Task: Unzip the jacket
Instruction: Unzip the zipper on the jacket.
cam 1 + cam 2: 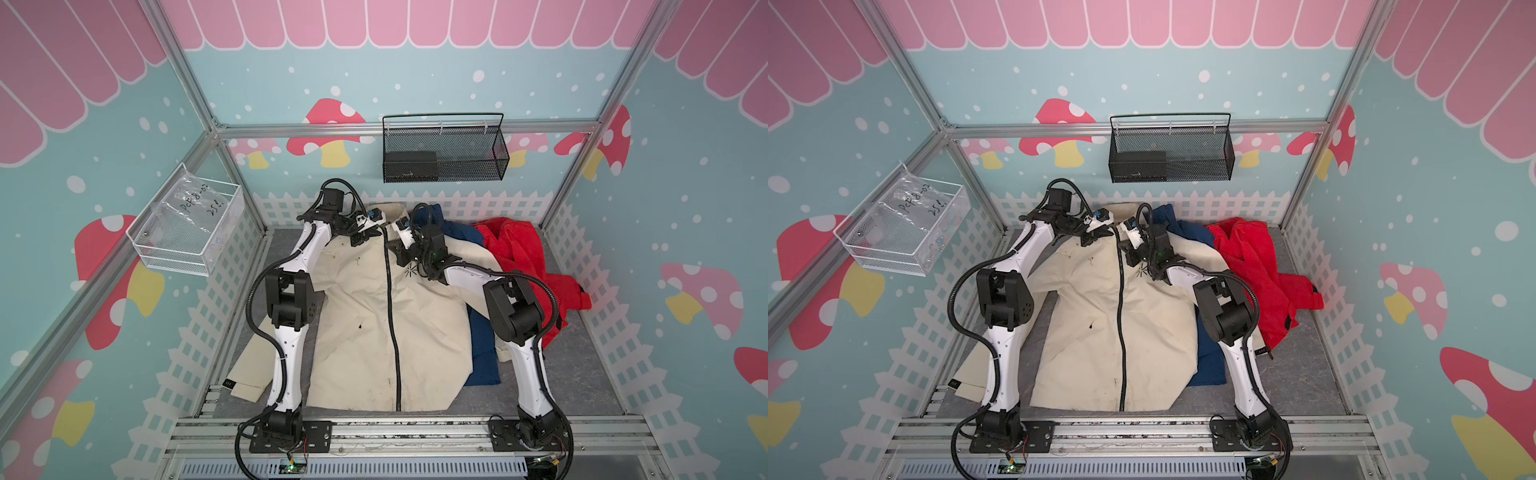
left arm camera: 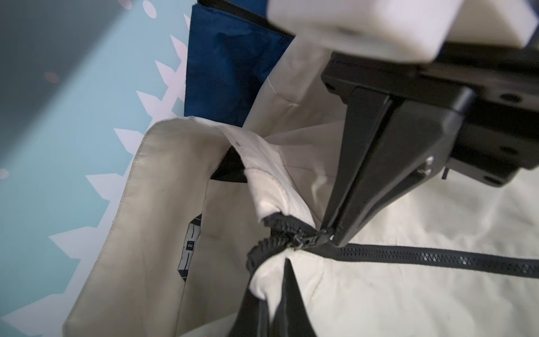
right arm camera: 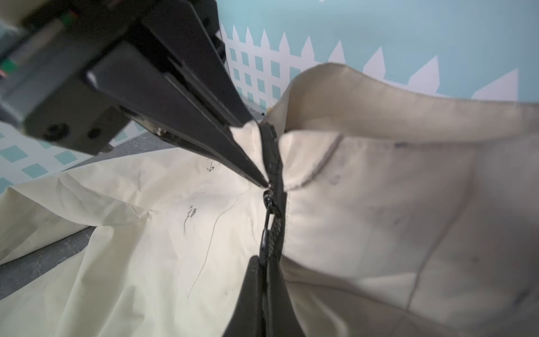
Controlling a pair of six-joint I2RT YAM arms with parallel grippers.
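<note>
— Where do we have the jacket [image 1: 374, 324]?

— Flat on the grey table [image 1: 582, 374], front up. Its hem [image 1: 374, 405] lies nearest us and its collar [image 1: 395, 210] farthest. So the long axis runs straight away from us, with the collar pointing at the back wall [image 1: 415, 83].

— And the zipper [image 1: 392, 316]?

— It follows that same line up the middle, black on cream, closed from the hem nearly all the way. Only a short bit at the collar shows parted teeth, and we see that in the left wrist view.

— What are we holding?

— Up at the far end, our right gripper [image 1: 391, 248] is pinched tight on the zipper pull [image 3: 266, 230], which lies along the zipper. Our left gripper [image 1: 372, 236] is clamped on the cream cloth at the edge of the opening, just beside the pull, on our left of the zipper.

— Anything else around us?

— A blue garment [image 1: 482, 353] shows from under the jacket's right side, and a red garment [image 1: 523, 266] lies to the right of it. On the back wall hangs a black mesh basket [image 1: 444, 149].
</note>
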